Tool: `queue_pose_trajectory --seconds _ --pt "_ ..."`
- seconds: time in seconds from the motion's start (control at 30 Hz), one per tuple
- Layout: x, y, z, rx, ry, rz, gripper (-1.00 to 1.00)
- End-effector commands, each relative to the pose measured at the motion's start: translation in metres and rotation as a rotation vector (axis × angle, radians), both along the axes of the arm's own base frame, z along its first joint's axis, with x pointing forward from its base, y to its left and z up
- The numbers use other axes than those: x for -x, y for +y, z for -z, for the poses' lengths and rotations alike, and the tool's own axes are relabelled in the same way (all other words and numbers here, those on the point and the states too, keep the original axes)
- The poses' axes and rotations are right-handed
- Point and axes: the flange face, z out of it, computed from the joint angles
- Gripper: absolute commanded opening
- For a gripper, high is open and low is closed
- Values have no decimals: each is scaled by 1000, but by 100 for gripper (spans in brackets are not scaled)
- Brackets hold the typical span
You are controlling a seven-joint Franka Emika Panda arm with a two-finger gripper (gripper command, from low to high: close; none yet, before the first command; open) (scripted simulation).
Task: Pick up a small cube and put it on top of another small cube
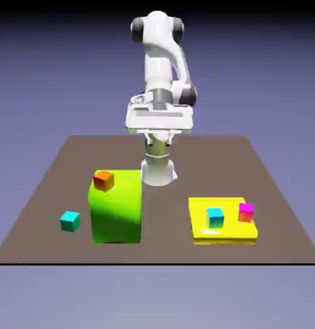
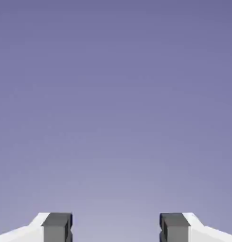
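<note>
Brown tabletop (image 1: 51, 186): everything we care about sits on it, arm at the far edge.
Teal cube (image 1: 70, 221): the small sea-green one, sitting alone on the bare table toward the exterior view's left, just beside the big green block but not touching it.
Cyan cube (image 1: 215, 217): brighter sky-cyan, resting on the flat yellow slab (image 1: 205, 238) over on the exterior view's right.
Magenta-and-red cube (image 1: 246, 211): also on the slab, near the cyan one – we see a small gap between them.
Green block (image 1: 118, 215): tall lime thing, left of centre.
Orange cube (image 1: 103, 180): perched on top of the green block, near its back left corner.
Arm (image 1: 159, 58): white, folded up high over the far side, well apart from all the cubes.
Gripper (image 2: 116, 229): in the hand view we only get the two grey fingertips (image 2: 57, 228) at the bottom edge – jaws spread wide with nothing between them, just plain blue-violet backdrop ahead.
Teal vs cyan: well apart, opposite sides of the table.
</note>
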Motion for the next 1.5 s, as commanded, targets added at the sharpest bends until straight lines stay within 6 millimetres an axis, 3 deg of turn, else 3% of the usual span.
queue_pose_trajectory --seconds 0.0,0.27,0.53,0.77,0.97,1.13,1.23,1.3,1.37,1.47 --pt "-11 0 2 24 40 -6 0" --pt "-91 -4 35 166 369 -57 0" --pt "-145 -77 102 174 734 28 0" --pt "-165 -158 167 123 1037 103 0" --pt "-161 -235 222 36 1280 164 0" --pt "-140 -300 268 -67 1468 212 0" --pt "-121 -338 295 -143 1575 238 0" --pt "-80 -379 324 -200 1666 348 0" --pt "-78 -381 325 -202 1671 355 0" --pt "-50 -373 366 -201 1671 355 0"
